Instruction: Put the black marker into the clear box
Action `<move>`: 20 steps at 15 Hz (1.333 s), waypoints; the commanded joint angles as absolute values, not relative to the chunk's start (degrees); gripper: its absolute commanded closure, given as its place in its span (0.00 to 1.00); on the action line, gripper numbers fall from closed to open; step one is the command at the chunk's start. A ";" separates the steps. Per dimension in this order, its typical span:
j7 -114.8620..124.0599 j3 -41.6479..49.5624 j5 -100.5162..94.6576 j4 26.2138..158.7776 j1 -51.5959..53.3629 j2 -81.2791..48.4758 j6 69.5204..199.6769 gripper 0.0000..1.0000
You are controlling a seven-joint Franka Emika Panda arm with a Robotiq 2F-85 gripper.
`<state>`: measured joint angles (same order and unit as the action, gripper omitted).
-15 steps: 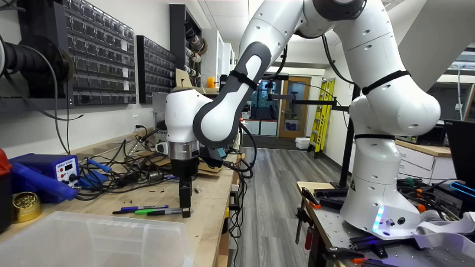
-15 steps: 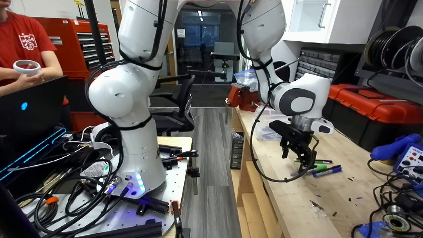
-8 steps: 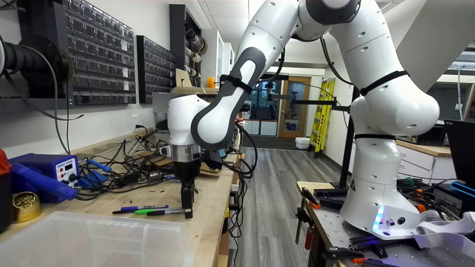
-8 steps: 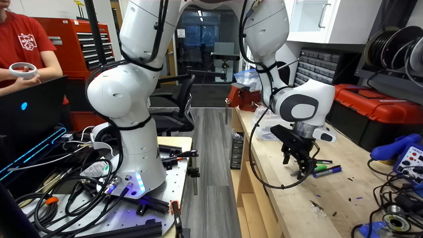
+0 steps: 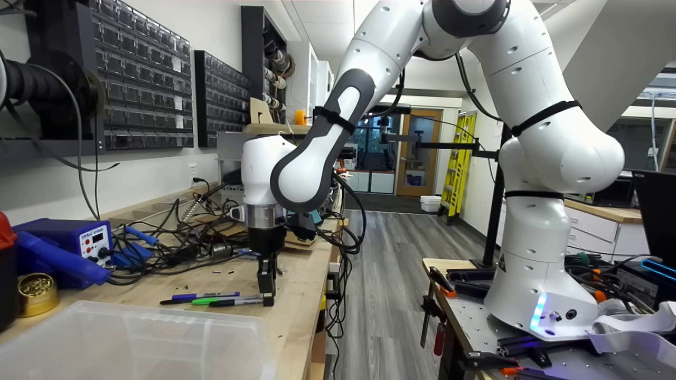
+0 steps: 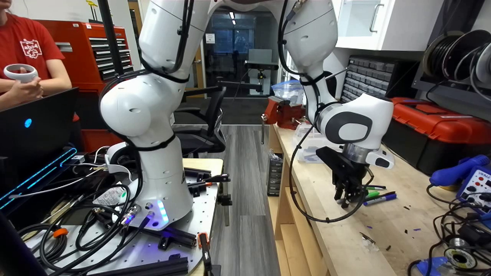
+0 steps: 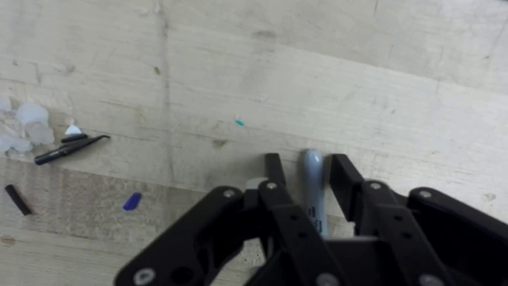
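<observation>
Wrist view: my gripper (image 7: 306,163), fingers spread, one grey marker barrel (image 7: 314,184) between them, cap hidden. In an exterior view: black marker (image 5: 228,302), on bench (image 5: 297,287); clear box (image 5: 163,338), near.

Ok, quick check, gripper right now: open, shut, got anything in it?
Gripper: open, holding nothing yet; a grey marker barrel lies between its fingers, with a gap showing beside it in the wrist view.

In exterior views: blue box (image 5: 88,237), 9 o'clock, "YIHUA"; robot base (image 5: 528,287), 4 o'clock, warning triangle (image 5: 501,263); red shirt (image 6: 31,49), 10 o'clock, blurry "ab".
</observation>
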<state>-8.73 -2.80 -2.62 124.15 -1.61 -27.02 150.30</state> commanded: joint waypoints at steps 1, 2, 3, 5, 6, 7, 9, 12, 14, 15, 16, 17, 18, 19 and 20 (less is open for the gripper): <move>-10.55 -3.50 -1.46 125.70 -2.78 -25.06 152.06 0.93; -10.81 -3.62 -1.39 126.11 -2.93 -24.53 152.22 0.98; -11.05 -3.74 -1.31 126.37 -3.03 -24.21 152.45 1.00; -11.98 -4.18 -1.19 127.39 -3.20 -22.64 152.52 0.98; -12.87 -4.58 -1.07 128.43 -3.36 -21.00 152.60 0.97; -14.06 -5.10 -0.64 129.04 -3.64 -19.87 152.51 0.97; -16.30 -6.28 0.86 130.28 -4.10 -16.91 151.98 0.97; -20.24 -8.93 6.16 131.06 -4.63 -12.26 148.95 0.97; -21.52 -10.02 9.84 130.72 -3.77 -9.68 146.47 0.97; -22.02 -10.27 11.34 130.42 -3.24 -8.62 145.23 0.97; -21.65 -10.48 12.43 129.75 -2.43 -7.66 143.78 0.97; -21.70 -10.58 13.35 129.53 -1.83 -6.74 142.99 0.97; -20.84 -10.52 13.25 128.86 -0.76 -6.13 142.16 0.97; -20.71 -10.42 13.32 128.28 -0.03 -5.93 141.66 0.97; -19.93 -10.47 13.05 127.31 0.94 -6.03 140.89 0.97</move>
<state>-20.18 -10.66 11.92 128.10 -1.03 -8.22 144.01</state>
